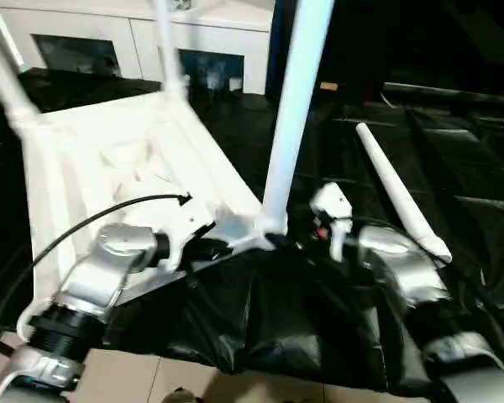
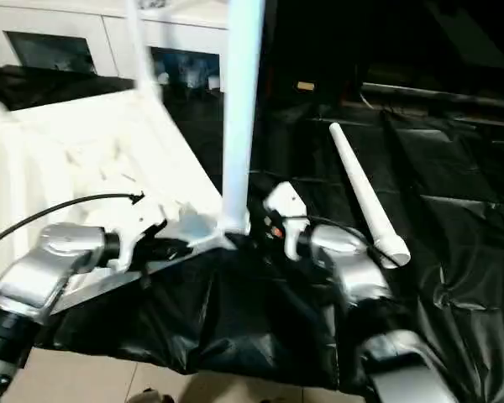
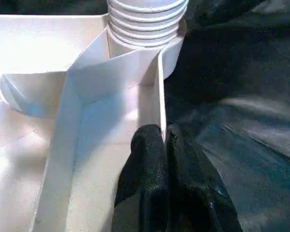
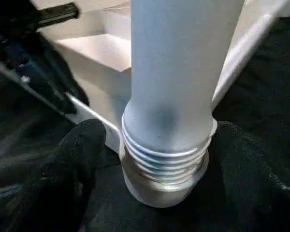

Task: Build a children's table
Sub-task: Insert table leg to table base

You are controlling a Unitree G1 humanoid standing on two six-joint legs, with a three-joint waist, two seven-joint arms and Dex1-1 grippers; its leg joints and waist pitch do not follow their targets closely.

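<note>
The children's table top point(image 1: 109, 159) lies upside down on a black sheet, ribbed underside up. Three white legs stand in its corner sockets: one at the near right corner point(image 1: 294, 109) and two at the far side point(image 1: 170, 50) point(image 1: 4, 80). Another leg point(image 1: 403, 193) lies loose on the sheet to the right. My left gripper point(image 3: 163, 137) is shut on the top's thin rim beside the near right socket. My right gripper point(image 1: 301, 242) is open at the base of that corner's leg point(image 4: 174, 72). One black finger point(image 4: 82, 145) stands a little apart from the leg's exposed threads above the socket point(image 4: 164, 191).
A white cabinet with glass doors point(image 1: 134, 42) stands behind the table top. The black sheet point(image 1: 277, 319) covers the floor out to the right, and pale tiles point(image 1: 193, 378) show at the near edge. A black cable point(image 1: 109, 210) arcs over my left forearm.
</note>
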